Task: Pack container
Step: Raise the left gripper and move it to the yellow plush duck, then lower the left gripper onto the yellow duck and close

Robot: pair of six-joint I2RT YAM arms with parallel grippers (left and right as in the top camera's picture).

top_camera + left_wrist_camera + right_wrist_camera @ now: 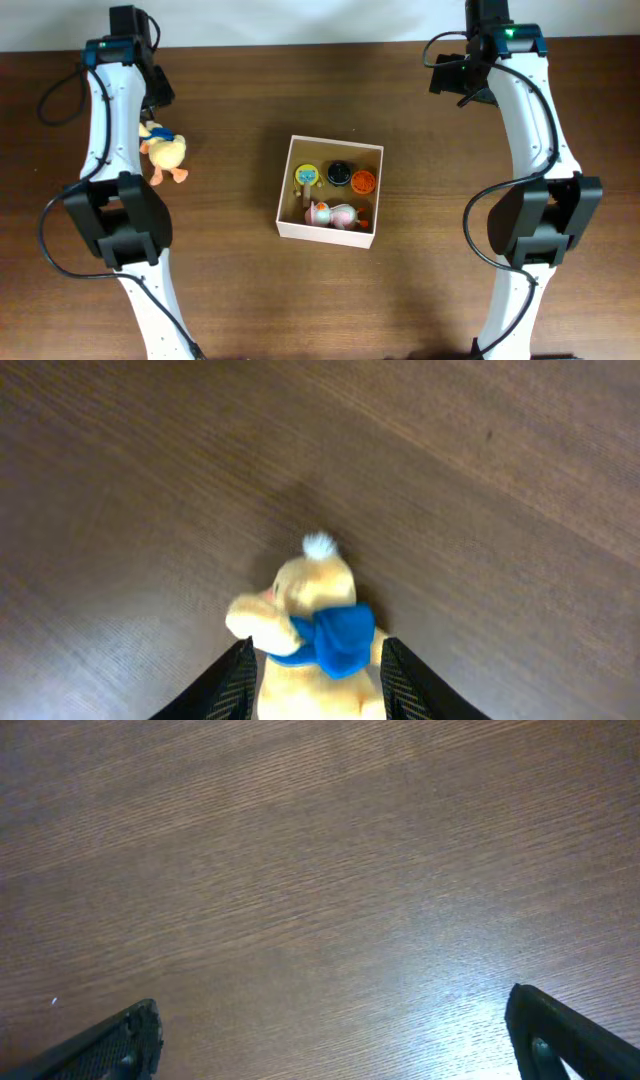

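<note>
I cannot tell whether my left hand (318, 652) grips the plush duck (315, 600), while my right hand (332, 1004) gapes; the toy is still outside the container (322, 235).

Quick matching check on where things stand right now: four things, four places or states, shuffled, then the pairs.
1 plush duck
2 container
3 left hand
4 right hand

A open above the bare table
B small toys inside
C fingers at the duck, grip unclear
D on the table, outside the container

Pairs: 1-D, 2-B, 3-C, 4-A
</note>
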